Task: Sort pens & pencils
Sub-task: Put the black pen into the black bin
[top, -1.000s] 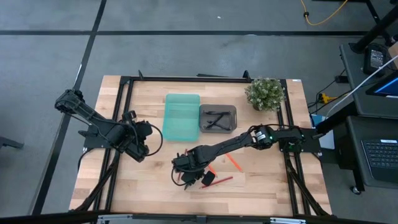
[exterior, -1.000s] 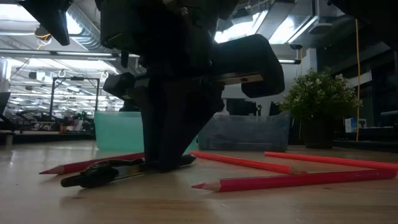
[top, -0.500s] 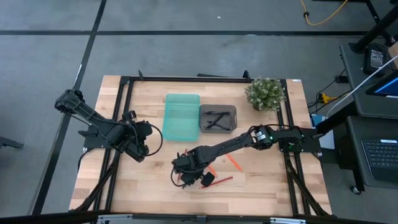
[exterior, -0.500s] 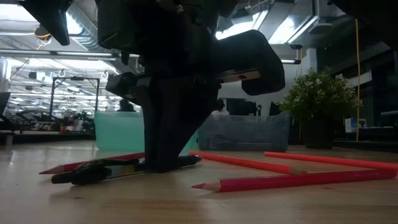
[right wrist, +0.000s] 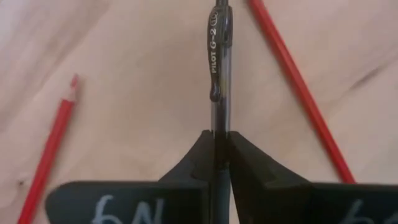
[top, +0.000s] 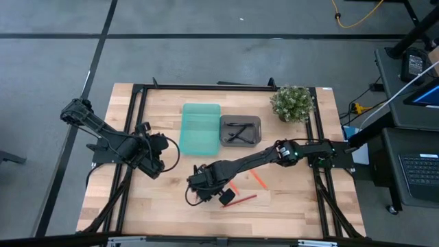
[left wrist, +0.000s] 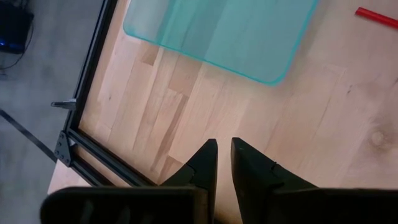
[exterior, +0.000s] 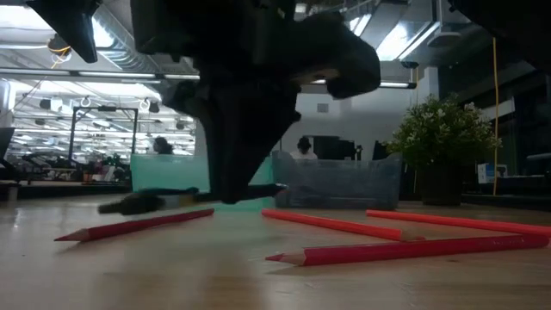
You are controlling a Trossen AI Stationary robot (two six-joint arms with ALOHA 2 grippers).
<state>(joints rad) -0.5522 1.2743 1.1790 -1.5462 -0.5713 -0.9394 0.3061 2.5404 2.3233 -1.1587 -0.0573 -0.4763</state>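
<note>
Right wrist view: pen between right claw fingers.

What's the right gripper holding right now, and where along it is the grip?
The right gripper is shut on a black pen, clamped near its middle, clip end sticking out, lifted off the table.

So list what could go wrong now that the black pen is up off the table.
1. The right pincer pinches the black pen near its middle, so both ends stick out; it may pivot or slip in transit.
2. The grey tray already holds dark pens, so an overhanging end could catch its wall on the way in.
3. Red pencils lie just below; a low swing might scatter them.
</note>
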